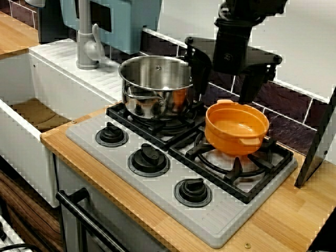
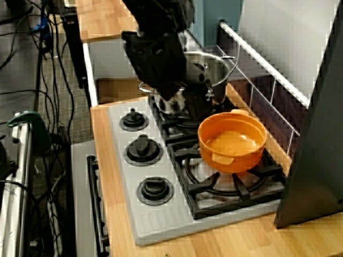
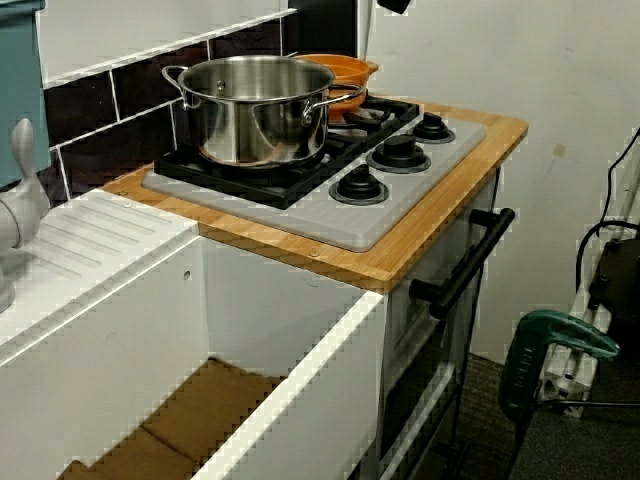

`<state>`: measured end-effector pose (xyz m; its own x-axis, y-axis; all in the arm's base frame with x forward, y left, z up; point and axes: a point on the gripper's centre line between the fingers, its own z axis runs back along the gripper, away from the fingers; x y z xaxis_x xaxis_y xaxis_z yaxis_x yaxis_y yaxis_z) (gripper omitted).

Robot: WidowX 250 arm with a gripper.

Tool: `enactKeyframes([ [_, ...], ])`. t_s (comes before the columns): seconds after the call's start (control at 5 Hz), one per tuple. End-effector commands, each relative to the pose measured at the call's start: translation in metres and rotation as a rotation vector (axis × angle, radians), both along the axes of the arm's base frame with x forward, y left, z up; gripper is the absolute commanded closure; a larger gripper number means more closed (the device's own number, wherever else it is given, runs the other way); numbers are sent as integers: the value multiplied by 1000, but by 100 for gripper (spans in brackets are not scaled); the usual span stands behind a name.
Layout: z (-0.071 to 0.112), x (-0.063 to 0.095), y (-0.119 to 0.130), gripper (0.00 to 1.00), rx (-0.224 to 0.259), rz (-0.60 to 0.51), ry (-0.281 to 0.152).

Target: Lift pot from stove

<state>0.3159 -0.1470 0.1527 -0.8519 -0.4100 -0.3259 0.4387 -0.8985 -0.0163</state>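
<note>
Pot (image 1: 237, 128) — beside steel pot (image 1: 156, 86)

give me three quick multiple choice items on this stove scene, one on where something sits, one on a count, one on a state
1. The steel pot sits:
A. on a burner grate
B. in the sink
C. on the wooden counter

2. Knobs along the stove front:
A. two
B. three
C. five

3. The orange pot is:
A. upside down
B. covered by a lid
C. upright, tilted, uncovered

Answers:
1. A, black grate bars show under it.
2. B, three round black knobs in a row.
3. C, its open inside faces up, with the gripper above it.
</note>
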Motion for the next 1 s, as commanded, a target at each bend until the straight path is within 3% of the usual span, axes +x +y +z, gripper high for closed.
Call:
enactKeyframes([
  [0.0, -9, 15, 16, 0, 36, 72, -27],
  [0.2, -19, 20, 28, 0, 43, 140, -19],
  [0.8, -44, 31, 37, 0, 67, 172, 8],
])
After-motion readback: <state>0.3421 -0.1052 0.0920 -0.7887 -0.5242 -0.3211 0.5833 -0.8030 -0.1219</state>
